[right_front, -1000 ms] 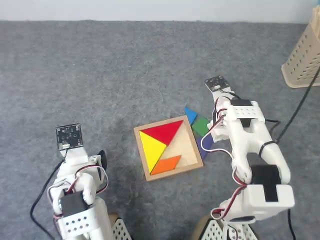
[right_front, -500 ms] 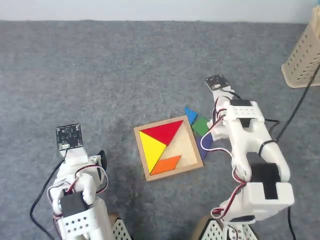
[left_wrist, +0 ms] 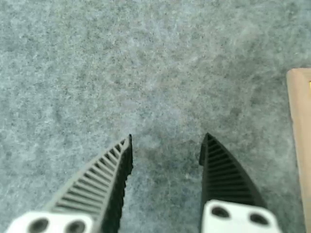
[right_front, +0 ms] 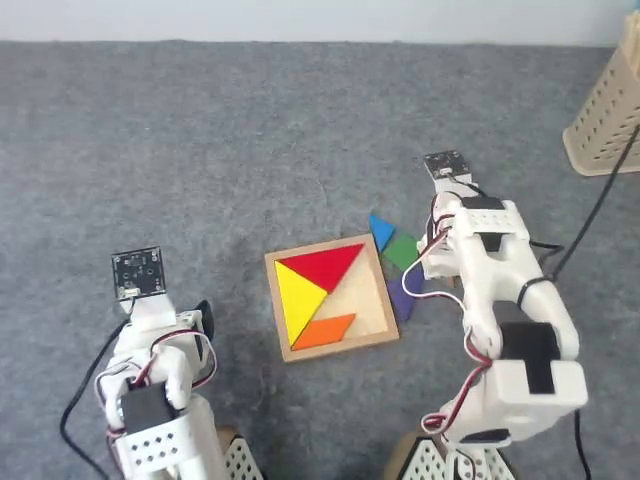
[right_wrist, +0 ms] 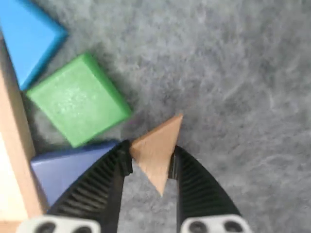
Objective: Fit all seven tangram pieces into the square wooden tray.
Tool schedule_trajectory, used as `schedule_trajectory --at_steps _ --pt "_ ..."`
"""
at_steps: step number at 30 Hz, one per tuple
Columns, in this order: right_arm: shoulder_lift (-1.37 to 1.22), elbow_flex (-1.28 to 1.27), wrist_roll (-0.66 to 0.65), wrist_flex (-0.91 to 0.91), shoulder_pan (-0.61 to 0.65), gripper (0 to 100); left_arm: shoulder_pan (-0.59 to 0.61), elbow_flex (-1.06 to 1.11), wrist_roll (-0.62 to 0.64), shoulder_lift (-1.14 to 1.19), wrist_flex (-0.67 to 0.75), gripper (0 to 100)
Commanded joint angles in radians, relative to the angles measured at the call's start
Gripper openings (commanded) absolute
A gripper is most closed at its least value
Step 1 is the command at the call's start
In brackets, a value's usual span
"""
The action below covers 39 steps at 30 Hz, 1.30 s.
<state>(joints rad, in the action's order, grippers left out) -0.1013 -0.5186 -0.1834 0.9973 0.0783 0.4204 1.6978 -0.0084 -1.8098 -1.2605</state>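
The square wooden tray (right_front: 283, 347) lies mid-bench between the two arms, closer to the right one. Inside it, a red triangle (right_front: 325, 265) sits along the far side, a yellow triangle (right_front: 298, 297) along the left side and an orange parallelogram (right_front: 325, 331) at the near edge. The tray's right part is bare wood. Just outside the right rim lie a blue triangle (right_front: 381, 231) by the far corner, a green square (right_front: 402, 250) beside it and an indigo triangle (right_front: 405, 295) nearer. The right hand (right_wrist: 150, 149) is closed on a small tan triangle (right_wrist: 158, 138), just right of the indigo triangle and green square. Whether it rests on the grey bench (right_front: 200, 150) I cannot tell. The left hand (left_wrist: 168, 138) hangs wide and empty over the bench, left of the tray. A slotted beige basket (right_front: 608, 110) stands at the far right.
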Motion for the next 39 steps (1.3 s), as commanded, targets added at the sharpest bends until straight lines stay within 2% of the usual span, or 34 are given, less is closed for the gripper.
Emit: schedule_trajectory --at_steps 1,4,7,13,16,18,23,29,35,39 --pt "0.185 0.005 0.058 0.054 0.002 1.7 -0.002 -0.013 -0.005 -0.015 -0.005 22" --pt "0.309 -0.046 0.081 0.071 0.01 1.7 -0.002 -0.013 -0.005 -0.015 -0.005 22" --pt "0.443 -0.087 0.091 0.097 0.073 1.7 -0.002 -0.013 -0.005 -0.015 -0.005 22" --pt "0.556 -0.175 0.089 0.09 0.429 1.7 -0.002 -0.013 -0.005 -0.015 -0.005 22" --pt "0.535 -0.167 0.098 0.079 0.536 1.8 -0.002 -0.013 -0.005 -0.015 -0.005 22" --pt "0.512 -0.167 0.14 0.045 0.558 1.8 -0.002 -0.013 -0.005 -0.015 -0.005 22" --pt "0.401 -0.107 0.382 0.002 0.585 2.4 -0.002 -0.013 -0.005 -0.015 -0.005 22" --pt "0.231 -0.057 0.69 -0.004 0.679 11.2 -0.002 -0.013 -0.005 -0.015 -0.005 22" --pt "0.191 -0.014 0.795 0.004 0.676 11.0 -0.002 -0.013 -0.005 -0.015 -0.005 22" --pt "0.191 0.002 0.799 0.013 0.676 14.4 -0.002 -0.013 -0.005 -0.015 -0.005 22"
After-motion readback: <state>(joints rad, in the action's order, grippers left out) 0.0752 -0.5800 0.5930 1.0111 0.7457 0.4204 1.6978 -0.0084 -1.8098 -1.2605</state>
